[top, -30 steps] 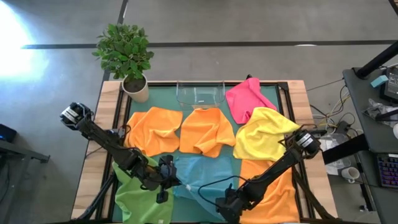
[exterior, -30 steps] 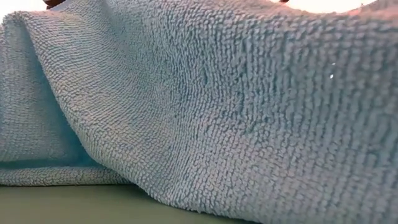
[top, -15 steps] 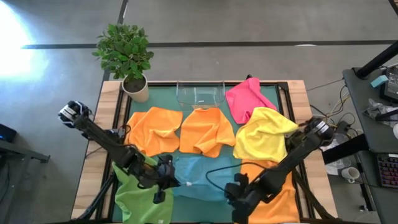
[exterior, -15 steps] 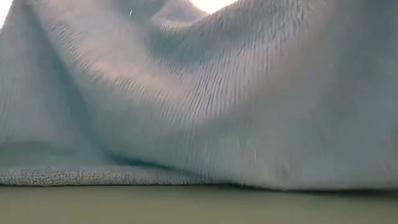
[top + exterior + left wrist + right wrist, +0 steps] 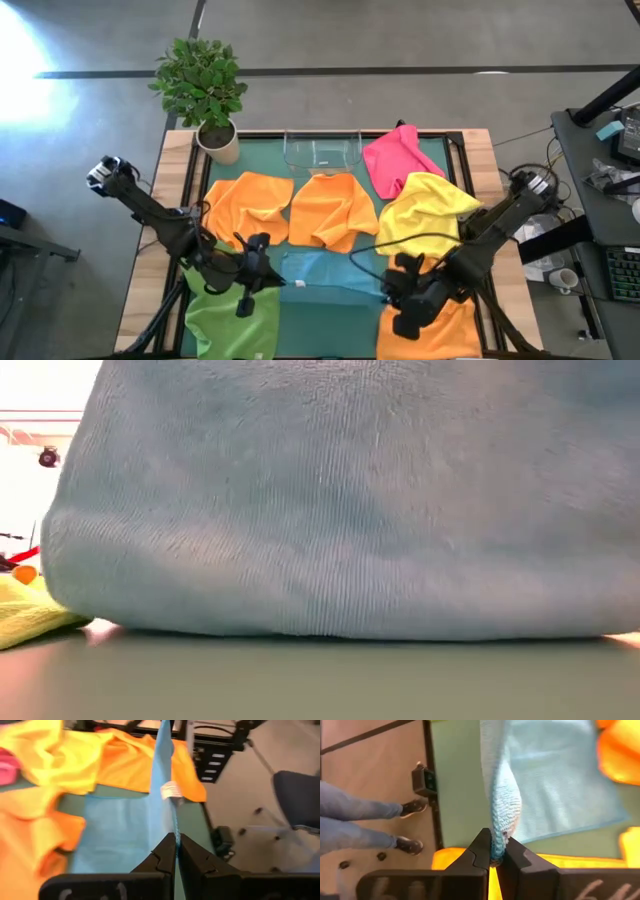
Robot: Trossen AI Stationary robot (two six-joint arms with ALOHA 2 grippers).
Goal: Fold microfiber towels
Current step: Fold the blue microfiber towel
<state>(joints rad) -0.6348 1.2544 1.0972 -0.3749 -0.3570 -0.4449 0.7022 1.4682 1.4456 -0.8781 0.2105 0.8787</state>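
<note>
Both grippers, left [image 5: 282, 284] and right [image 5: 386, 291], pinched opposite edges of the light blue towel [image 5: 330, 284], fuzzy cloth held taut between them.

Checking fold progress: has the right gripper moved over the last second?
Yes. In the high view the right gripper, shut on the light blue towel, moved up toward the yellow towel.
</note>
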